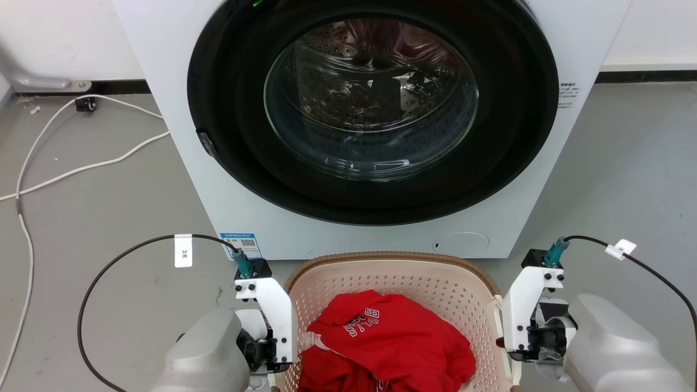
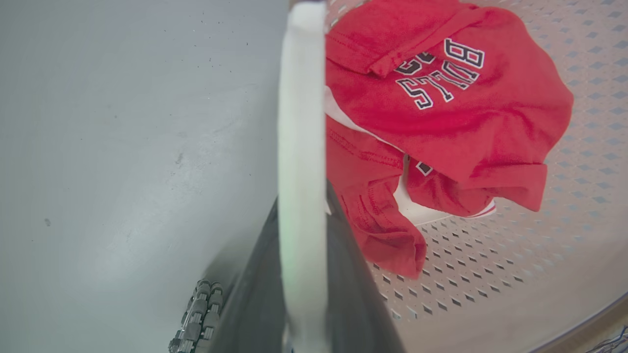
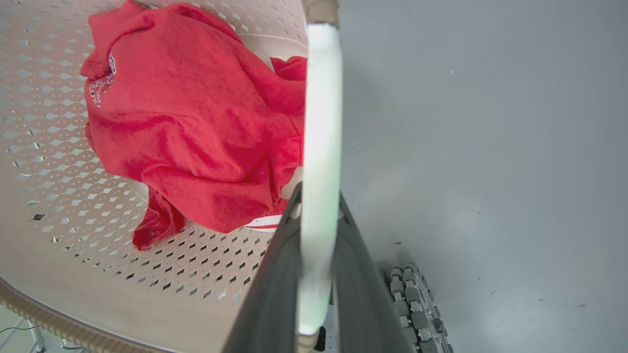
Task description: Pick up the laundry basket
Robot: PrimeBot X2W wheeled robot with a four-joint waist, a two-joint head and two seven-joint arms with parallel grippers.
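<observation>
Laundry basket [image 1: 435, 283] over grey floor [image 1: 98, 207]; left end effector [image 2: 302, 206], right end effector [image 3: 320, 193] pinching handles [image 2: 301, 98].

We count one washing machine [image 1: 179, 163], one laundry basket [image 1: 435, 283], one red garment [image 1: 392, 337], two tagged black cables (left cable [image 1: 183, 250], right cable [image 1: 621, 249]) and two end effectors (left end effector [image 2: 302, 203], right end effector [image 3: 319, 193]).

Floor [image 1: 98, 207]: washer [image 1: 218, 196], cable [image 1: 81, 168], perhaps laundry basket [image 1: 392, 256].
</observation>
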